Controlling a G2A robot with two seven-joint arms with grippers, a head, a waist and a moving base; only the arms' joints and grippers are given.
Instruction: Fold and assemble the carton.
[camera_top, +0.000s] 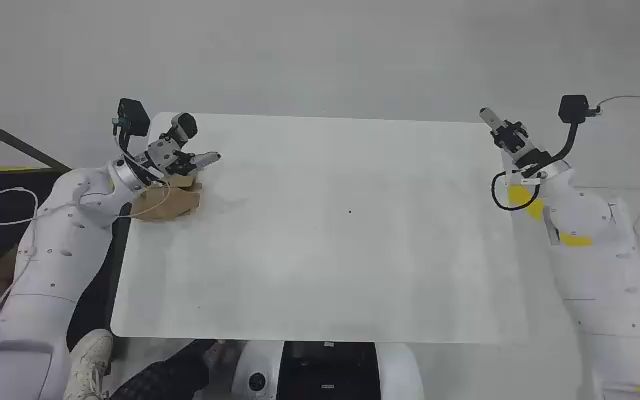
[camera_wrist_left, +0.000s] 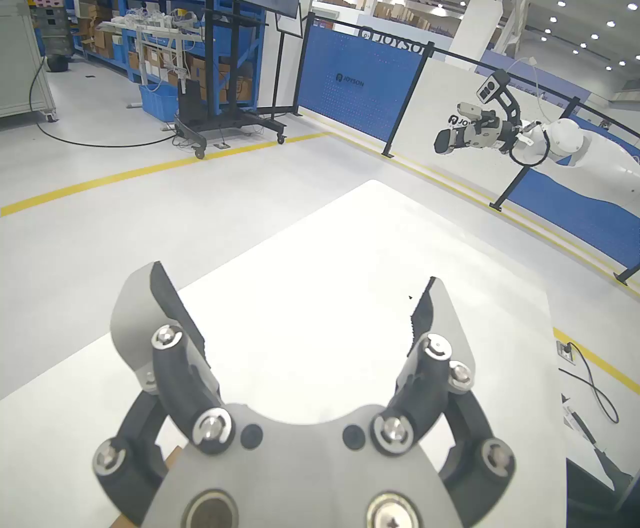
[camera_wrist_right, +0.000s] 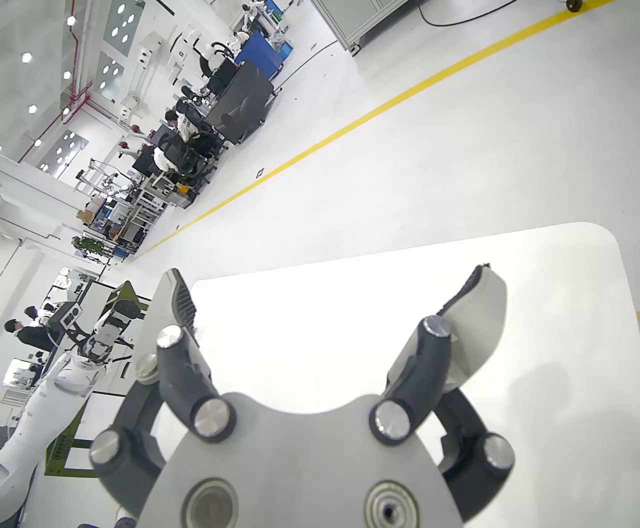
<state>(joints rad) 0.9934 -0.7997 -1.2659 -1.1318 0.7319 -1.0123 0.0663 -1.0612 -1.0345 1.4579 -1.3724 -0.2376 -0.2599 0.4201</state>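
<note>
The left gripper (camera_top: 204, 158) has its jaws spread apart and holds nothing. It hangs over the brown cardboard carton (camera_top: 168, 202), which lies at the left edge of the white rectangular table (camera_top: 350, 240). The right gripper (camera_top: 488, 116) is also spread and empty, by the table's far right corner, well apart from the carton.

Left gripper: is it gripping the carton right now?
No. In the left wrist view the left gripper stands open, with nothing but bare table between its jaws.
</note>
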